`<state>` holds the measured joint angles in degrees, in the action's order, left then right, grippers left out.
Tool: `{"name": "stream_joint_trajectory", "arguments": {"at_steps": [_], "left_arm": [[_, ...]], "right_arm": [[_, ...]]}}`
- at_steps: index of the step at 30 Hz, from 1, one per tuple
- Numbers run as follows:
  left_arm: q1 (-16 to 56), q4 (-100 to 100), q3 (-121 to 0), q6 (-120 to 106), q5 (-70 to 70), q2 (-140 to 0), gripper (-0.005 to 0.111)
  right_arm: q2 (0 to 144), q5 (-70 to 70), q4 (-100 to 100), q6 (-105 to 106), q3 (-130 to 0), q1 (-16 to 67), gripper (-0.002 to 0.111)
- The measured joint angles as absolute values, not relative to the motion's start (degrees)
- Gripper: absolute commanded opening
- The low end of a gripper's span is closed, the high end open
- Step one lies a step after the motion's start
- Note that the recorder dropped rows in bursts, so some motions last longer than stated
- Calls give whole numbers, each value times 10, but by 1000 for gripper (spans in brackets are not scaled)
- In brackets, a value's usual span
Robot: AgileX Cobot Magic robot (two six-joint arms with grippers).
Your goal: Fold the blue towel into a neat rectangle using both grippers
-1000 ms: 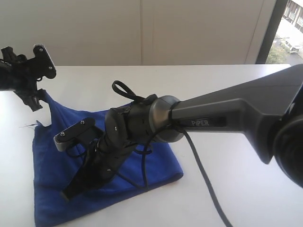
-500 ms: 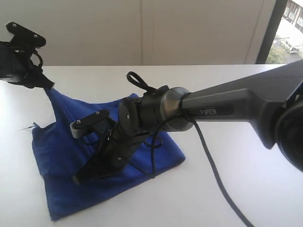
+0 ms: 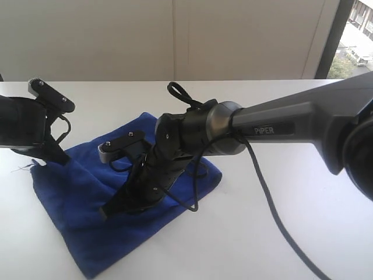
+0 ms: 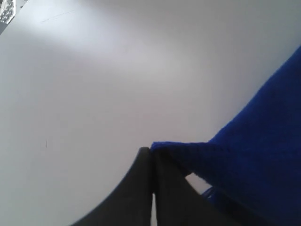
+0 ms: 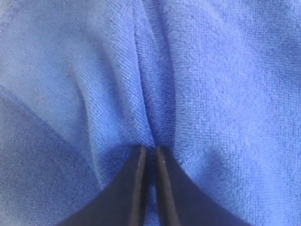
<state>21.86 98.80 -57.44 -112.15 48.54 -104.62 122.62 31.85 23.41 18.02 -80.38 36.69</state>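
Right gripper (image 5: 150, 149) clamped a ridge of the blue towel (image 5: 211, 94), left gripper (image 4: 150, 151) sat closed at its corner — a neat fold needed matched, level travel.

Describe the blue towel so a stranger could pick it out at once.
Look at the white table, below the long grey arm marked PiPER. The blue towel lies rumpled there. It is the only coloured, soft thing among black and grey machinery.

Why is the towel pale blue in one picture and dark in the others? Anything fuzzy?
Right wrist view: the blue towel fills the close-up, brightly lit, so looks pale. Exterior view: deep blue, with glare at the window. Left wrist view: the left hand is a dark, fuzzy silhouette.
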Motion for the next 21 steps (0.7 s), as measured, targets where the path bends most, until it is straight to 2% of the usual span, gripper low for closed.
{"name": "stream_joint_trajectory", "arguments": {"at_steps": [2,4,6,9,12,14,18,20,21], "left_arm": [[221,988,-574,-1122,489,-1046,1],[221,988,-574,-1122,504,-1046,7],[221,988,-574,-1122,528,-1045,24],[221,988,-574,-1122,570,-1045,62],[223,988,-574,-1122,609,-1045,76],[232,988,-574,-1122,644,-1045,71],[293,988,-563,-1122,669,-1045,35],[334,988,-552,-1122,667,-1045,28],[349,988,-543,-1122,667,-1045,28]], "right_arm": [[1226,320,234,180,-804,367,9],[1226,320,234,180,-804,367,9],[1226,320,234,180,-804,367,9],[1226,320,234,180,-804,367,9],[1226,320,234,180,-804,367,9],[1226,320,234,180,-804,367,9],[1226,320,234,180,-804,367,9],[1226,320,234,180,-804,367,9],[1226,320,234,180,-804,367,9]]}}
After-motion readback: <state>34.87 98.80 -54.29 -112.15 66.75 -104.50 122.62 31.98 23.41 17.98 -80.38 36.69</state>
